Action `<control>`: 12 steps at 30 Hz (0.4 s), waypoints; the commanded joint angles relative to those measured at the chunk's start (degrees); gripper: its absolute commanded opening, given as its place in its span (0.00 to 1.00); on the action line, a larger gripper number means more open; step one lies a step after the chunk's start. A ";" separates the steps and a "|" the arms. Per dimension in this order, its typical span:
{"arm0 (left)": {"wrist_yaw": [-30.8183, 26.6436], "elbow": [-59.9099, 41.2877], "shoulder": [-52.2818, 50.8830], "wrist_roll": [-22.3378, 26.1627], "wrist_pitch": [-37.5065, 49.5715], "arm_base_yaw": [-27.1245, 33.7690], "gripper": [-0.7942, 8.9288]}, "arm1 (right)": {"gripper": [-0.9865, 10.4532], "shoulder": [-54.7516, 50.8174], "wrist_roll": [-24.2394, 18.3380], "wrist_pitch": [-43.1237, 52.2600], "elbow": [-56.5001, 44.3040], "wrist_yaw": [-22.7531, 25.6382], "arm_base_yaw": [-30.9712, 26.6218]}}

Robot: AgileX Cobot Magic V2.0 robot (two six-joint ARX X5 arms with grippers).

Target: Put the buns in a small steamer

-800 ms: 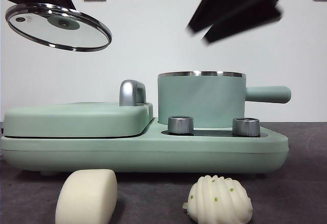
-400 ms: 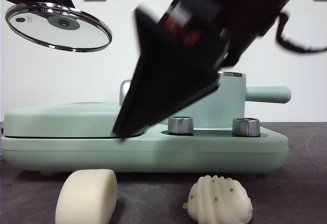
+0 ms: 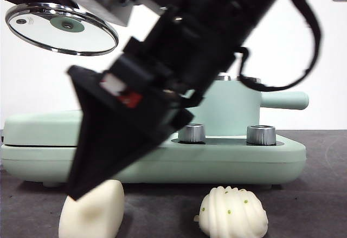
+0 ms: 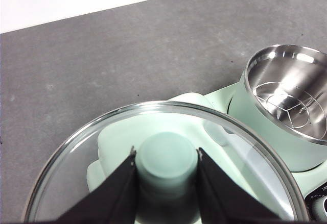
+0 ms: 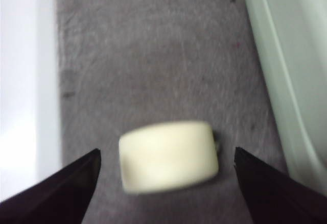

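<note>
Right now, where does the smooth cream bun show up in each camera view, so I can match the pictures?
Front view: smooth cream bun at the bottom left, on the dark table, just under the tip of the descending right hand.
Left wrist view: not in it; only the glass lid and the small steamer.
Right wrist view: low centre, between the open jaws.
Shared landmark: the mint-green appliance base, at the right edge.

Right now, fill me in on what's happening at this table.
The left gripper holds the round glass lid by its green knob, up off the mint-green cylindrical steamer pot, which stands open. The right gripper, jaws spread wide, is above the smooth cream oblong bun on the dark table. The ridged, green-specked bun lies untouched in front of the cooker.
</note>
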 commanded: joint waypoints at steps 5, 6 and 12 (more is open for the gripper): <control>0.13 0.96 -0.13 -0.17 1.44 -0.04 0.10 | 0.45 5.53 -0.35 -0.57 2.69 0.11 0.83; 0.13 0.96 -0.13 -0.17 1.44 -0.04 0.10 | 0.45 6.10 -0.35 -1.01 2.69 0.11 0.83; 0.13 0.96 -0.13 -0.15 1.44 -0.04 0.10 | 0.39 7.50 0.39 -3.82 2.69 0.07 1.09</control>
